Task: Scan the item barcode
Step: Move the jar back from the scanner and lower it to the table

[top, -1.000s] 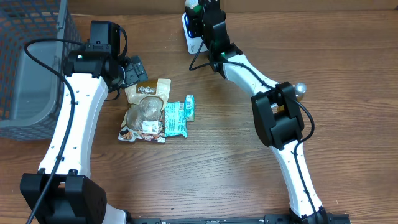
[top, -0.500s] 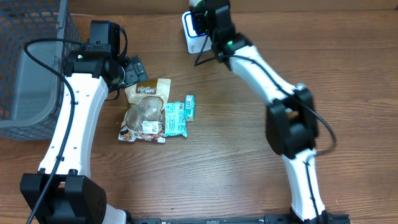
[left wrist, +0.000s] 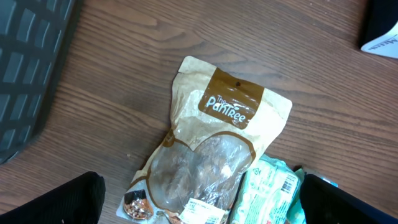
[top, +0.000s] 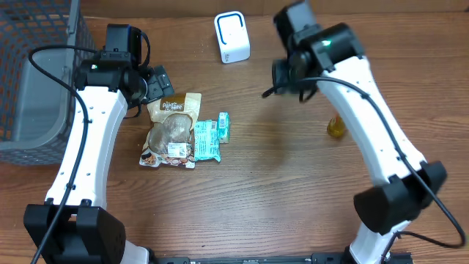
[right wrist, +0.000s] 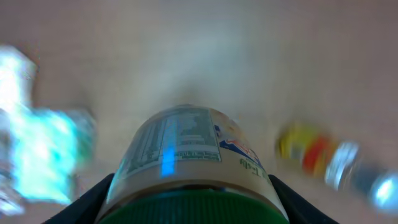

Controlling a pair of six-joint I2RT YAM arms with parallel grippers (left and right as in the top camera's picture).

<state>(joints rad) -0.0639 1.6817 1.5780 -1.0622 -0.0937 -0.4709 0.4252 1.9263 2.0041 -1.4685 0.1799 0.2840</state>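
The right hand (right wrist: 193, 202), clamped on the green-lidded jar (right wrist: 186, 149), has swung right, away from the far-edge scanner (top: 231, 38), so that scan is probably done. The left hand (top: 155, 82) hangs wide open over the pouch (top: 170, 128).

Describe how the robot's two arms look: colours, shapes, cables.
The left arm and right arm are alike: white tubular links between boxy black joints, with a black cable running along each. The fingers are dark.
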